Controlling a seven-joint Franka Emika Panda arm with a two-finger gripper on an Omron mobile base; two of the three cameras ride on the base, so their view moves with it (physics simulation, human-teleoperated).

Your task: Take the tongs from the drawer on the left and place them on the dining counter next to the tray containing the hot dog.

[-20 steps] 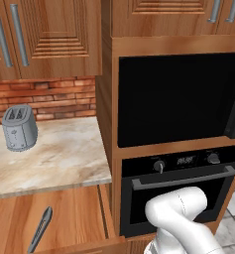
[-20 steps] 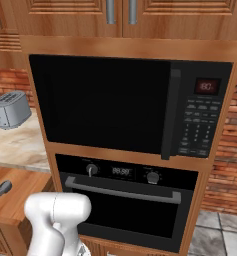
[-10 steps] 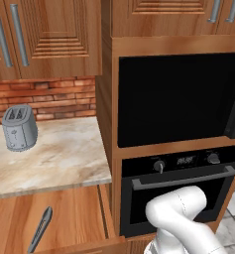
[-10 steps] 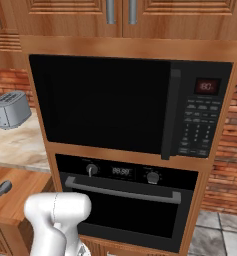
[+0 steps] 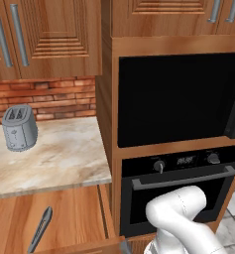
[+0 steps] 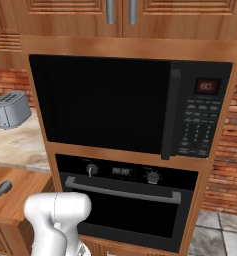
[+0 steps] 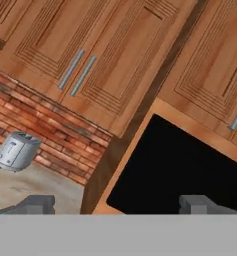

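Observation:
The drawer (image 5: 79, 221) stands pulled open at the lower left, under the small marbled counter. The dark grey tongs (image 5: 39, 229) lie inside it, pointing roughly front to back; their rounded end (image 6: 0, 191) also shows at the left edge of the right base view. My arm's white elbow (image 5: 176, 211) rises in front of the oven, to the right of the drawer. In the hand view my gripper (image 7: 119, 205) is open, its fingertips (image 7: 37, 204) far apart with nothing between them, and it faces the upper cabinets. The dining counter, the tray and the hot dog are out of view.
A grey toaster (image 5: 19, 128) sits on the small marbled counter (image 5: 64, 158) before a brick wall. A black microwave (image 6: 120, 105) and the oven (image 6: 125, 200) fill the wooden column on the right. Upper cabinets (image 5: 44, 34) with vertical handles hang above.

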